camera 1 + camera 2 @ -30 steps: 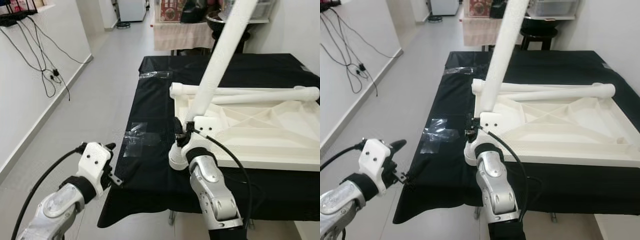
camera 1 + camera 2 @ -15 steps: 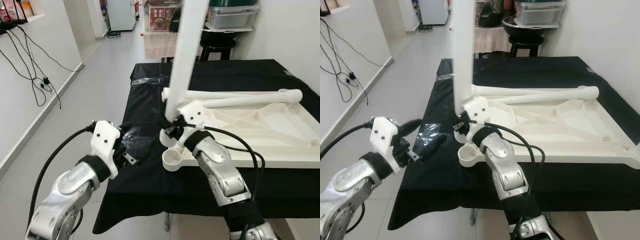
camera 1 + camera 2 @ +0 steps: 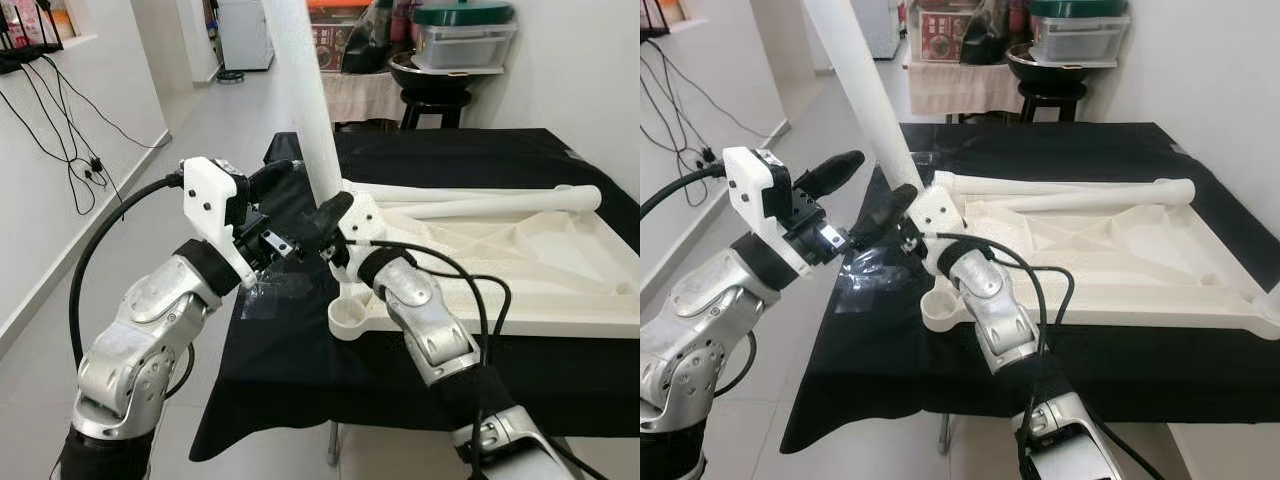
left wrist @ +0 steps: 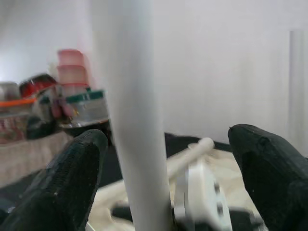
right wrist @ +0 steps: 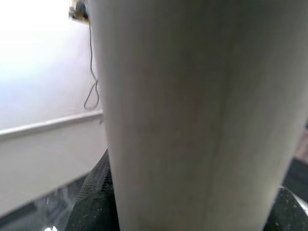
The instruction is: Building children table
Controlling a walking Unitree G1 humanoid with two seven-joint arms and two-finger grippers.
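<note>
While the upturned white tabletop (image 3: 520,265) lies on the black-draped table (image 3: 480,150), the right gripper (image 3: 325,222) clamps a long white leg (image 3: 300,90), tilted above the tabletop's near-left corner. The left gripper (image 3: 855,200) sits just beside it, fingers (image 4: 77,173) spread either side of the leg without closing.

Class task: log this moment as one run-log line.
right gripper: shut on leg | left gripper: open beside leg | tabletop: upside down on table

A white table leg (image 3: 305,105) stands tilted above the upside-down white tabletop (image 3: 520,265), where 2 legs (image 3: 480,200) lie.
</note>
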